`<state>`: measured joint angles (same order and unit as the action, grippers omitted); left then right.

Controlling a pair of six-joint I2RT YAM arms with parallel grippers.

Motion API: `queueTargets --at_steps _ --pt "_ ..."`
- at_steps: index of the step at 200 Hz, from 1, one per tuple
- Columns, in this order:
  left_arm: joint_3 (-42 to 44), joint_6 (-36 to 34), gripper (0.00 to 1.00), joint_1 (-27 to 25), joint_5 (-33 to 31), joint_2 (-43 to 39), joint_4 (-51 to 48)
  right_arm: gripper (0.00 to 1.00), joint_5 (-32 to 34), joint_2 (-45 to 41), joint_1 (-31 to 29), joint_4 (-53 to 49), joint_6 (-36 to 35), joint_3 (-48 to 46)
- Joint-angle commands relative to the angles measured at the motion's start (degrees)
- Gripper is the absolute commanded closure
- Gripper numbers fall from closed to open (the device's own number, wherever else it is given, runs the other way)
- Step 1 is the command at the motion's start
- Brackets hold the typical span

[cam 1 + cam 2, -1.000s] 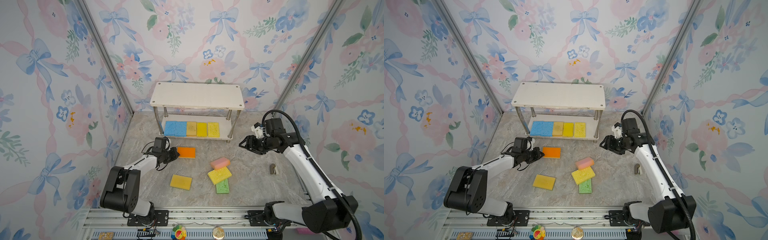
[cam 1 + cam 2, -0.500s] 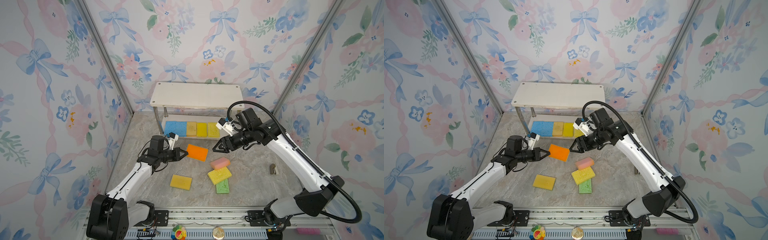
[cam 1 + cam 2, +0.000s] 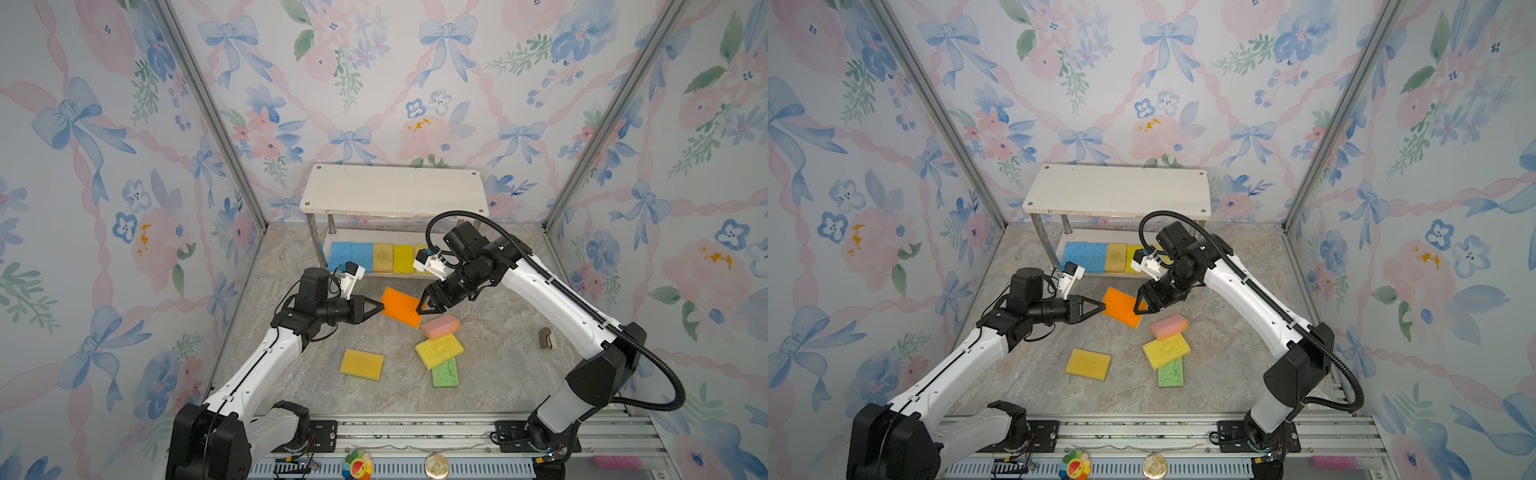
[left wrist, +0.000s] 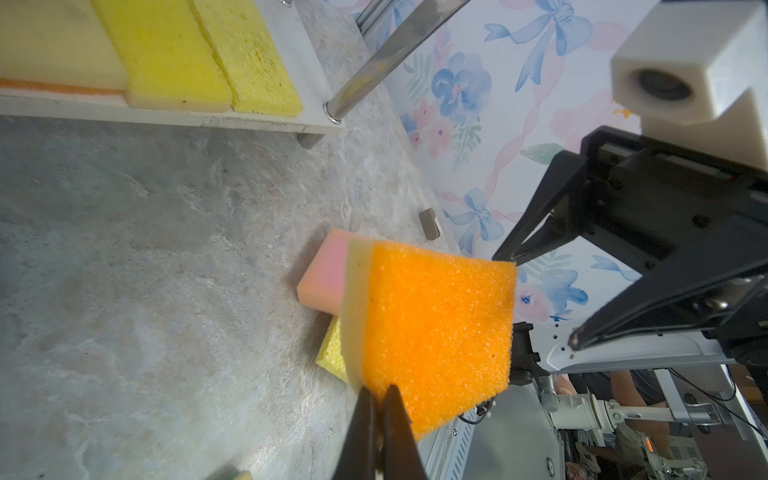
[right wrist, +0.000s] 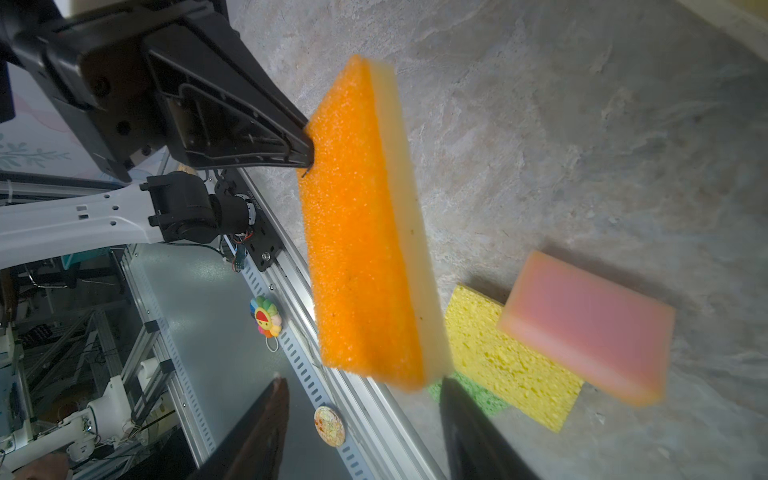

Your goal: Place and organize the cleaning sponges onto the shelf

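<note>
**sponge_fan:** so where's the orange sponge [image 3: 400,308] at?

**rackwatcher:** up in the air, tilted, out in front of the shelf [image 3: 395,189] and clear of the floor [image 3: 498,353]. The left gripper [image 3: 379,308] has its fingers pinched tight on one corner of it.

**sponge_fan:** and the right gripper [image 3: 425,306]?

**rackwatcher:** fingers spread wide, one on each side of the sponge's far end. Not clamped on it. Can't tell if a tip brushes it tbh.

**sponge_fan:** the rest?

**rackwatcher:** the lower board has two blue sponges [image 3: 351,255], a tan sponge [image 3: 383,257] and a lemon sponge [image 3: 403,258] side by side. One more sits mostly hidden behind the right arm. On the floor, the pink sponge [image 3: 440,326] overlaps a yellow sponge [image 3: 439,350], which lies across the green sponge [image 3: 444,372]. A golden sponge [image 3: 361,363] lies alone, nearer the left arm.
</note>
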<state>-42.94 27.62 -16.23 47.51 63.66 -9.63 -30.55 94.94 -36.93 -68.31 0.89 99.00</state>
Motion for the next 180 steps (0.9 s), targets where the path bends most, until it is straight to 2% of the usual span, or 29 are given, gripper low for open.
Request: queueTargets --at_steps 1,28,59,86,101,122,137,147,160,180 --pt "-0.4 -0.4 1.0 -0.4 1.8 -1.0 -0.7 0.4 3.6 1.1 0.0 -1.5 -0.7 1.3" --pt "-0.5 -0.2 1.0 -0.6 2.6 -1.0 -0.7 0.4 1.0 2.3 0.4 -0.3 -0.4 0.5" --pt "-0.4 -0.1 1.0 -1.0 2.5 -0.6 -0.7 0.39 -5.9 4.1 0.0 2.4 0.8 0.6" --pt "-0.2 0.1 1.0 -1.0 2.4 -0.6 -0.8 0.42 -7.2 5.1 -1.4 3.0 1.3 1.1" --pt "-0.2 0.2 1.0 -1.0 2.0 -0.6 -0.8 0.5 -8.3 4.8 -1.3 3.6 1.7 0.6" --pt "0.0 0.2 1.0 -1.1 2.0 -0.5 -0.8 0.74 -9.8 3.6 -1.1 5.5 3.3 -1.3" --pt "-0.3 0.4 1.0 -1.0 1.9 -0.2 -0.8 0.83 -10.9 2.5 -1.0 7.6 5.0 -2.8" --pt "-0.6 0.9 0.89 -0.9 1.7 -0.5 -0.8 0.86 -11.0 1.7 -0.9 8.7 6.3 -3.6" --pt "-1.4 1.8 0.61 -0.6 1.1 -1.0 -0.8 0.88 -10.8 0.4 -0.8 10.7 8.6 -4.6" --pt "-3.2 4.2 0.33 1.0 0.0 -2.6 -0.9 0.89 -8.6 -2.4 -0.2 14.7 14.3 -5.5"
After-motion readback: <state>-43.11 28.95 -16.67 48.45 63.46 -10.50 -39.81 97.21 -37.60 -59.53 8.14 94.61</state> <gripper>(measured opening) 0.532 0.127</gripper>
